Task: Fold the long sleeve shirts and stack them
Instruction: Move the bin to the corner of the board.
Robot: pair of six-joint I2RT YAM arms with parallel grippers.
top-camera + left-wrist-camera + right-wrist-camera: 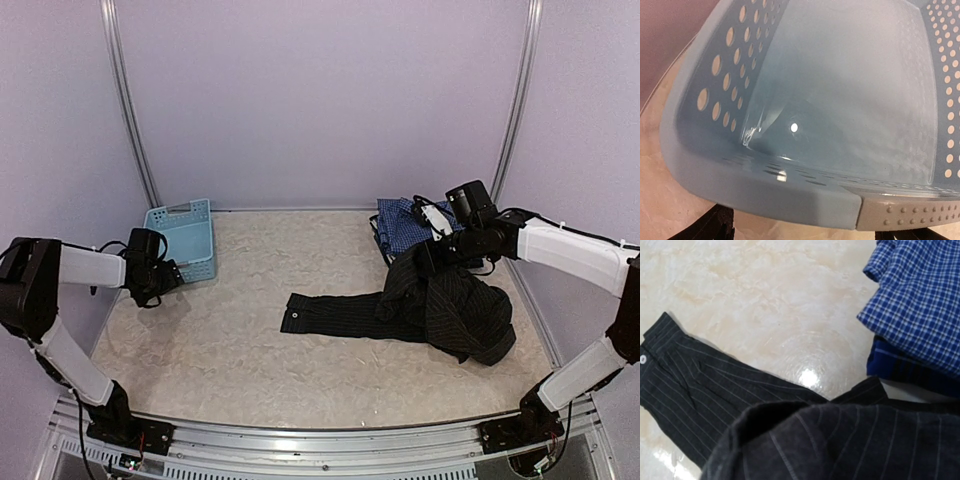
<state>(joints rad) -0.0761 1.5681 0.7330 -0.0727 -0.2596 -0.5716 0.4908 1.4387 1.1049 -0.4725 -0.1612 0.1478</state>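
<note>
My right gripper [431, 256] is clenched on the black shirt [460, 312], holding it up for spreading; left gripper [170, 276] is open and moving at basket [178, 208]

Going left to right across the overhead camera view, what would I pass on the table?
Light blue basket → the outstretched sleeve of the black pinstripe shirt → blue check shirt. The black shirt's bunched body overlaps the blue one sideways, so it is left out.
</note>
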